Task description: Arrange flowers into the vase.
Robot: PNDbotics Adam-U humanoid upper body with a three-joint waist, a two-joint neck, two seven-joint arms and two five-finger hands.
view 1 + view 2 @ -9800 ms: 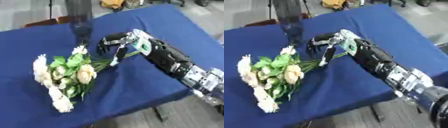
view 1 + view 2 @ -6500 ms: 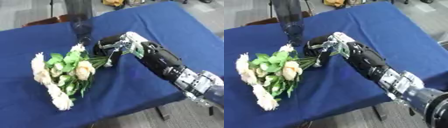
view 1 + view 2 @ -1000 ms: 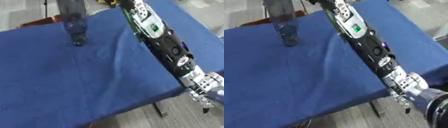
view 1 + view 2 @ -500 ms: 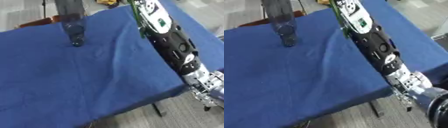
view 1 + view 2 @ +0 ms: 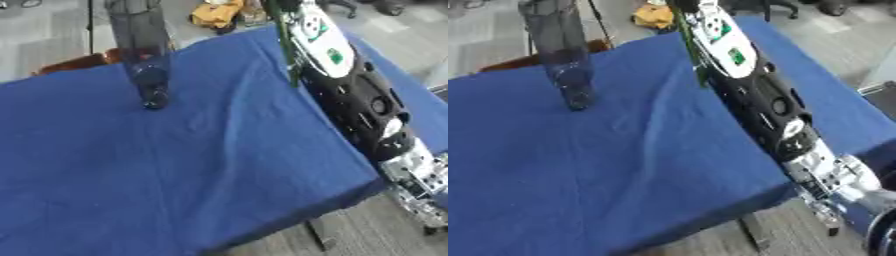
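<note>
no readable writing; right arm [image 5: 350, 95] carries a white panel with green marks, too blurred to read. arm stretches up from lower right, right of the vase [image 5: 144, 60], its top passing out the upper edge; right hand out of frame, so clenched or released cannot be told. green stems [image 5: 693, 55] run along the arm's upper part; blooms unseen. dark clear vase stands upright on the blue tablecloth [image 5: 175, 175]. right eye view shows more floor beyond the table

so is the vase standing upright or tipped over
Upright: the clear vase stands on its base on the blue tablecloth; its top is cut off.
</note>
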